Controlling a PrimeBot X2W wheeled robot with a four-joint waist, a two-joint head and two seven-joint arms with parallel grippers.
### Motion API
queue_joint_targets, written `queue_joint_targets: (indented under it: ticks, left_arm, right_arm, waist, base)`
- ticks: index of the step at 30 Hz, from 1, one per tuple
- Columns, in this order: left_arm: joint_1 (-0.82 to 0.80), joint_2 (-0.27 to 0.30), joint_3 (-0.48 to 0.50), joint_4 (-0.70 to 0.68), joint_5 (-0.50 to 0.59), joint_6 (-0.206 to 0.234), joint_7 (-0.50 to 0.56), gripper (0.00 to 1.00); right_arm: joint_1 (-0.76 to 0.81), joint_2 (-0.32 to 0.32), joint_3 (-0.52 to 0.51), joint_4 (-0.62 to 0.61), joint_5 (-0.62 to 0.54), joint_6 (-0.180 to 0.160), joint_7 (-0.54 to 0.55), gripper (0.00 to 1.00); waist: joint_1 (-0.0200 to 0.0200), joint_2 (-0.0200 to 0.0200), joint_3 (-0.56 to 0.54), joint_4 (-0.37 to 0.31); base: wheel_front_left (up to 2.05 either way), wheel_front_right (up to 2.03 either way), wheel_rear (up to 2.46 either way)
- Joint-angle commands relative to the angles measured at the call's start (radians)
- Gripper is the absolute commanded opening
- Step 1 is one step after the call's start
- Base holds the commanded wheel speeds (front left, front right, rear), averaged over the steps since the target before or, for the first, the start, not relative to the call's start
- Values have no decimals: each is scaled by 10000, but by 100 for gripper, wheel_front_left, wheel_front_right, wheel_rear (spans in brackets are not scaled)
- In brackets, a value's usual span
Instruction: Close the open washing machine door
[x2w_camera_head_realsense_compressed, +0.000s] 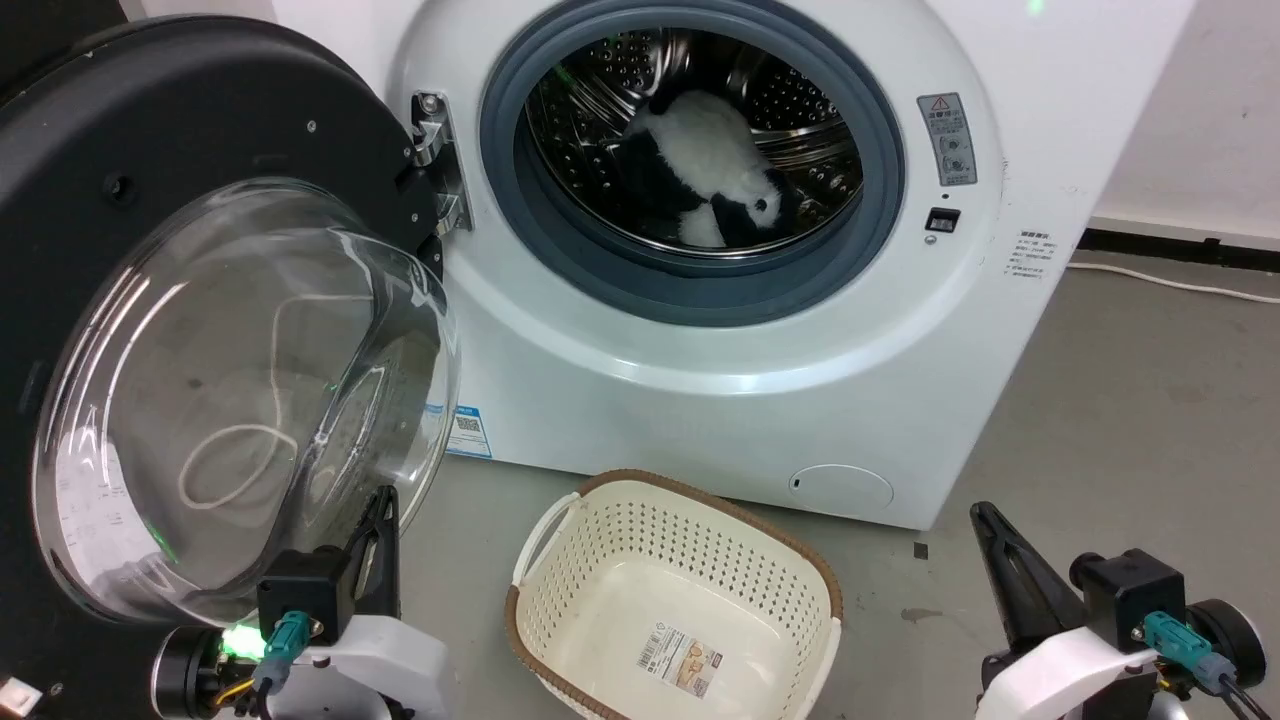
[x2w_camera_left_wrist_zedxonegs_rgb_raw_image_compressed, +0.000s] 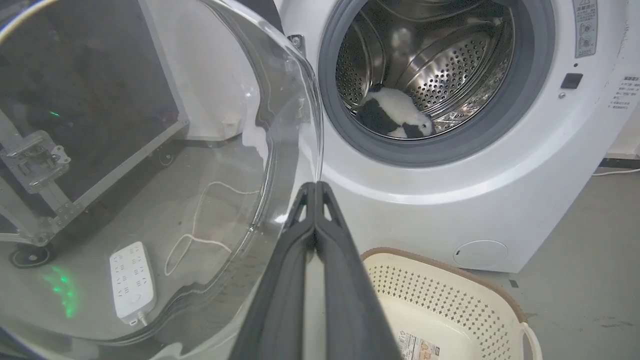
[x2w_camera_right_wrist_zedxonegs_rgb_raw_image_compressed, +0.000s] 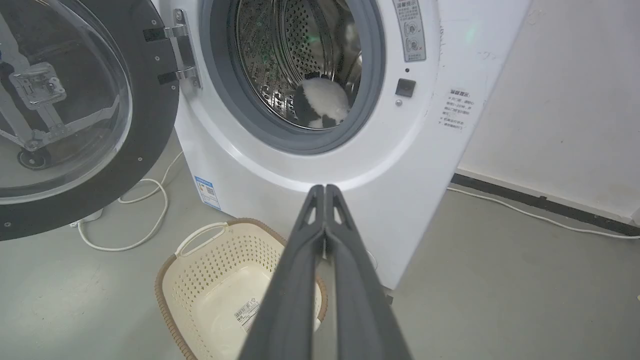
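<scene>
The room has a bare grey floor (x2w_camera_head_realsense_compressed: 1150, 420), scuffed and slightly stained, meeting a white wall (x2w_camera_head_realsense_compressed: 1220, 120) with a black skirting strip (x2w_camera_head_realsense_compressed: 1180, 245) along its foot. A thin white cable (x2w_camera_head_realsense_compressed: 1170, 282) runs over the floor beside that strip. The white washing machine (x2w_camera_head_realsense_compressed: 700, 400) stands on the floor with its steel drum (x2w_camera_head_realsense_compressed: 800, 90) exposed inside a grey rubber ring (x2w_camera_head_realsense_compressed: 880, 200); a black-and-white plush toy (x2w_camera_head_realsense_compressed: 710, 160) lies in the drum.

The washing machine door (x2w_camera_head_realsense_compressed: 240, 400) hangs wide open at the left of the head view, held by a metal hinge (x2w_camera_head_realsense_compressed: 435, 160) at the left side of the opening, its glass bowl bulging outward. Through the glass a white power strip (x2w_camera_left_wrist_zedxonegs_rgb_raw_image_compressed: 131, 280) shows lying on the floor, and a looped white cord (x2w_camera_right_wrist_zedxonegs_rgb_raw_image_compressed: 150, 200) trails nearby.

A cream perforated basket (x2w_camera_head_realsense_compressed: 560, 560) with a brown rim sits on the floor just in front of the machine.

The left tool (x2w_camera_left_wrist_zedxonegs_rgb_raw_image_compressed: 315, 186) has its fingers pressed together, tips just beside the edge of the glass bowl; whether they touch it I cannot tell. The right tool (x2w_camera_right_wrist_zedxonegs_rgb_raw_image_compressed: 325, 187) is also pressed together, holding nothing, over bare floor to the right of the basket and well apart from the door.
</scene>
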Motion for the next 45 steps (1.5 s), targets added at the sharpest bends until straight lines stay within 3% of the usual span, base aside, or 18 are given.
queue_joint_targets:
  ticks: [1,8,9,41,42,43,45]
  left_arm:
    - [138,3,11,-41,28,-43,3,0]
    - [138,3,11,-41,28,-43,3,0]
    - [0,0,2,0,0,2,0,100]
    - [-6,1,-481,472,-780,24,-655,100]
    - [-6,1,-491,477,-814,27,-675,45]
    - [-6,1,-503,483,-842,28,-696,0]
    - [-11,1,-536,485,-892,11,-738,0]
  right_arm:
    - [-139,-1,-5,-45,-76,8,3,0]
    - [-139,-1,-5,-45,-76,8,3,0]
    - [0,0,-2,0,0,0,0,100]
    - [228,0,-11,336,751,2,-655,100]
    - [234,0,-11,348,777,2,-676,100]
    - [241,0,-11,359,802,2,-697,100]
    - [257,0,-14,382,853,2,-738,100]
  waist:
    - [0,0,0,0]
    - [0,0,0,0]
    - [0,0,0,0]
    - [0,0,-7,-10]
    - [0,0,-5,-10]
    - [0,0,-4,-10]
    - [0,0,-3,-3]
  base:
    - [0,0,0]
    - [0,0,0]
    - [0,0,0]
    - [0,0,0]
    - [0,0,0]
    - [0,0,0]
    - [0,0,0]
